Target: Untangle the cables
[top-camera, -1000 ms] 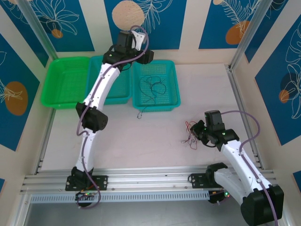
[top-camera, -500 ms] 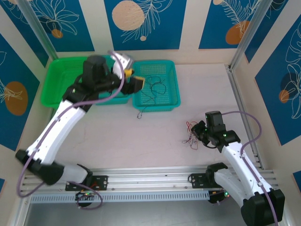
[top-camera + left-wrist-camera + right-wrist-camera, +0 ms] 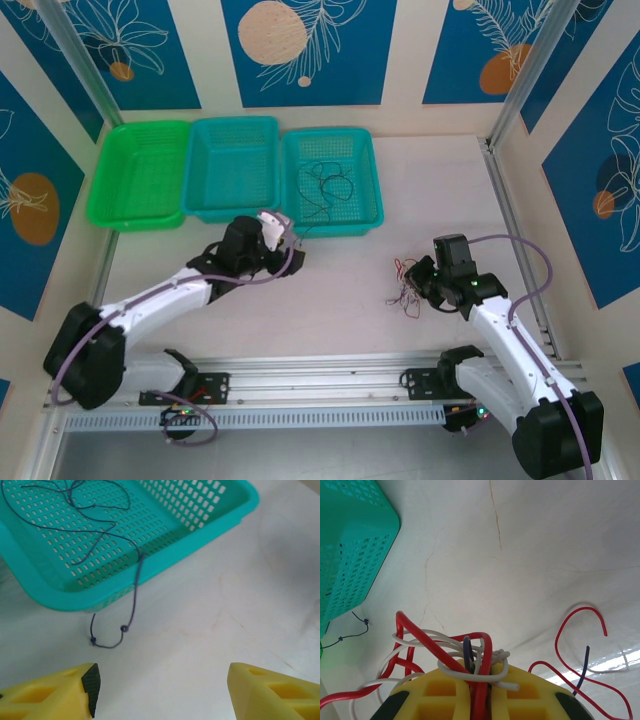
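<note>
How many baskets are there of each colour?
Green basket: 1
Teal baskets: 2, the middle basket and the right basket
Total: 3

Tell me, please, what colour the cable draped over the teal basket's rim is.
Black, slightly bluish; the cable shows best in the left wrist view.

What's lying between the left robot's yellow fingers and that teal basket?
Left wrist view: the loose tail of the black cable, draped over the teal basket rim onto the table, ahead of the left gripper.
</note>
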{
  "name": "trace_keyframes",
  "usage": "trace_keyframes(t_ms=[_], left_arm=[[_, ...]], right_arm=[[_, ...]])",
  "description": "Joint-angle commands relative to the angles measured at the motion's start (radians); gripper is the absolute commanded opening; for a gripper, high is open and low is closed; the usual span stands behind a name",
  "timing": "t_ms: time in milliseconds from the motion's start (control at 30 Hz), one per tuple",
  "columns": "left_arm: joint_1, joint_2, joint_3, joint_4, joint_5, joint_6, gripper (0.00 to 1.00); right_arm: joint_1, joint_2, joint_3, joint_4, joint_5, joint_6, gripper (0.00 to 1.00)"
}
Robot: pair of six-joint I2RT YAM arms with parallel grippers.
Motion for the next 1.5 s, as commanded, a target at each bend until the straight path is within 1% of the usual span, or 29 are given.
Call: trace_keyframes(t_ms=[0, 167, 267, 300, 333, 367, 400, 433, 467, 567, 667, 800, 900, 1000, 1067, 1167, 1300, 1400, 1433, 1467], left_arm=[[-0.006, 0.125, 0.011, 0.150, -0.069, -0.031, 0.68], [-0.004, 0.294, 0.060, 0.223, -0.125, -0.029, 0.68], [-0.002, 0.344, 0.073, 0.257, -0.149, -0.031, 0.68], [-0.001, 0.356, 0.076, 0.265, -0.149, -0.034, 0.65], [0.000, 0.362, 0.081, 0.267, -0.149, -0.038, 0.60], [0.003, 0.363, 0.083, 0.267, -0.147, -0.043, 0.52], [0.004, 0.359, 0.077, 0.273, -0.148, -0.047, 0.40], [0.005, 0.351, 0.071, 0.279, -0.144, -0.052, 0.32], [0.005, 0.342, 0.063, 0.285, -0.132, -0.056, 0.26], [0.010, 0.310, 0.048, 0.297, -0.051, -0.047, 0.11], [0.011, 0.268, 0.034, 0.288, 0.011, -0.044, 0.00], [0.015, 0.194, 0.009, 0.243, 0.037, -0.057, 0.00], [0.015, 0.113, 0.016, 0.160, 0.073, -0.063, 0.00], [0.016, 0.042, 0.062, 0.085, 0.073, -0.079, 0.00], [0.019, 0.035, 0.123, 0.049, 0.055, -0.082, 0.00], [0.038, 0.099, 0.248, 0.011, 0.028, -0.068, 0.00], [0.069, 0.270, 0.431, -0.022, 0.022, -0.059, 0.00], [0.078, 0.363, 0.518, -0.016, 0.008, -0.059, 0.00], [0.081, 0.385, 0.538, -0.019, 0.003, -0.061, 0.02], [0.084, 0.400, 0.554, -0.021, 0.001, -0.066, 0.17]], right_arm=[[0.006, -0.018, 0.026, -0.020, 0.002, 0.007, 0.00], [0.005, -0.044, 0.038, -0.053, 0.011, 0.000, 0.00], [0.006, -0.066, 0.038, -0.074, 0.023, 0.000, 0.00], [0.004, -0.071, 0.038, -0.079, 0.026, 0.000, 0.00], [0.004, -0.076, 0.038, -0.084, 0.028, 0.000, 0.00], [0.004, -0.079, 0.035, -0.087, 0.029, 0.002, 0.00], [0.004, -0.081, 0.033, -0.091, 0.027, 0.003, 0.00], [0.004, -0.083, 0.030, -0.091, 0.026, 0.004, 0.00], [0.004, -0.084, 0.027, -0.090, 0.026, 0.006, 0.00], [0.003, -0.083, 0.015, -0.074, 0.021, 0.012, 0.00], [0.004, -0.074, 0.015, -0.062, 0.013, 0.015, 0.00], [0.004, -0.068, 0.018, -0.059, 0.011, 0.012, 0.00], [0.004, -0.070, 0.017, -0.064, 0.014, 0.010, 0.00], [0.004, -0.074, 0.011, -0.063, 0.016, 0.013, 0.00], [0.004, -0.073, 0.006, -0.056, 0.012, 0.018, 0.00], [0.004, -0.070, 0.006, -0.043, 0.000, 0.024, 0.00], [0.005, -0.076, 0.014, -0.054, -0.010, 0.025, 0.00], [0.006, -0.098, 0.017, -0.073, -0.013, 0.024, 0.00], [0.007, -0.106, 0.016, -0.075, -0.016, 0.028, 0.00], [0.006, -0.116, 0.013, -0.072, -0.029, 0.036, 0.00]])
